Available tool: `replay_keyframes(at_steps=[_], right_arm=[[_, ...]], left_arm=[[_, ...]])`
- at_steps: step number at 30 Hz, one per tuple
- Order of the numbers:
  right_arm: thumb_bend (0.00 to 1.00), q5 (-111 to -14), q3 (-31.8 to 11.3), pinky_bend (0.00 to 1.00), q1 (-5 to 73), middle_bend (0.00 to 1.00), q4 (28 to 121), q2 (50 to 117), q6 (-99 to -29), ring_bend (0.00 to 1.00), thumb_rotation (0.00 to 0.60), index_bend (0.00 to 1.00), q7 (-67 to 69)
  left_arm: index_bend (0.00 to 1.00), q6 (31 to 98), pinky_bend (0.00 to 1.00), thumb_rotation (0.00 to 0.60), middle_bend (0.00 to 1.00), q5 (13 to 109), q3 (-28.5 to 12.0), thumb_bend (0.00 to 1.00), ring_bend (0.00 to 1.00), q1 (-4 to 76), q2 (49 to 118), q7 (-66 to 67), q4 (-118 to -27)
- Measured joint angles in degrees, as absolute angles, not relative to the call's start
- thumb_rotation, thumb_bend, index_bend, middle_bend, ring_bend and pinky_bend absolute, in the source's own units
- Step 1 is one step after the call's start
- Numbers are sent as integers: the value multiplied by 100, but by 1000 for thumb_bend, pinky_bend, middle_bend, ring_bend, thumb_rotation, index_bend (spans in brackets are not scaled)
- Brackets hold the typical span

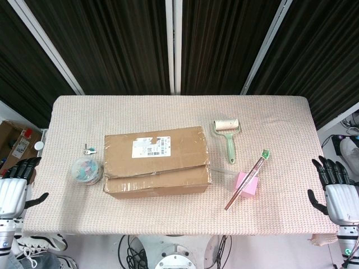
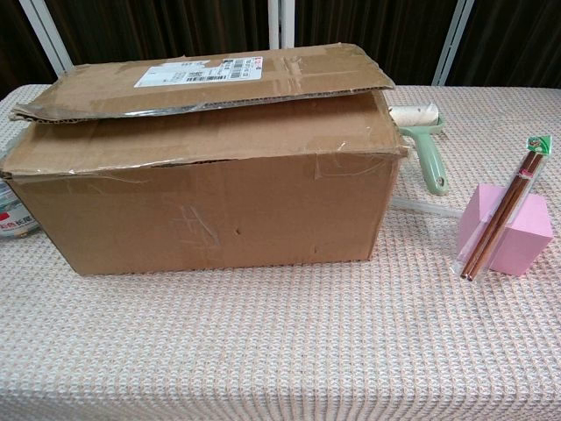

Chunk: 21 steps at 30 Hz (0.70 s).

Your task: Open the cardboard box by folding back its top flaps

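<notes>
Head view: cardboard box (image 1: 157,161) sits mid-table, flaps closed. Left hand (image 1: 15,189) and right hand (image 1: 336,190) hang at the table ends, fingers spread, empty. Chest view: top flap (image 2: 210,74) overlaps loosely; lint roller (image 2: 421,140) and pink block (image 2: 517,232) stand right of the box.

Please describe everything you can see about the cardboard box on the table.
The cardboard box is a long brown carton lying on the woven table cover, near the middle and slightly left. Its two long top flaps are still folded down; the far flap, carrying a white shipping label, overlaps the near one and lifts slightly at its edge. Remains of clear tape shine along the seam and the front wall. The card looks worn and creased. Neither robot hand touches it; a small round container sits close at its left end.
</notes>
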<state>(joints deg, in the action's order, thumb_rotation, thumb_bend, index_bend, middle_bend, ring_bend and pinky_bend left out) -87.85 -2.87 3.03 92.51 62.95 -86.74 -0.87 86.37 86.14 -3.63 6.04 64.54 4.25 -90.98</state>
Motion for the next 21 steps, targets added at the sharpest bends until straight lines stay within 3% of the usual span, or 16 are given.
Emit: replay_keyframes(at_steps=[21], right_arm=[[325,-8655,-209,0,277,0,8928,6457,-8481,0,600,0,115]], left_arm=[[118,8666,268,600,153,8972,-324,0,142,709,6256,240,-9630]])
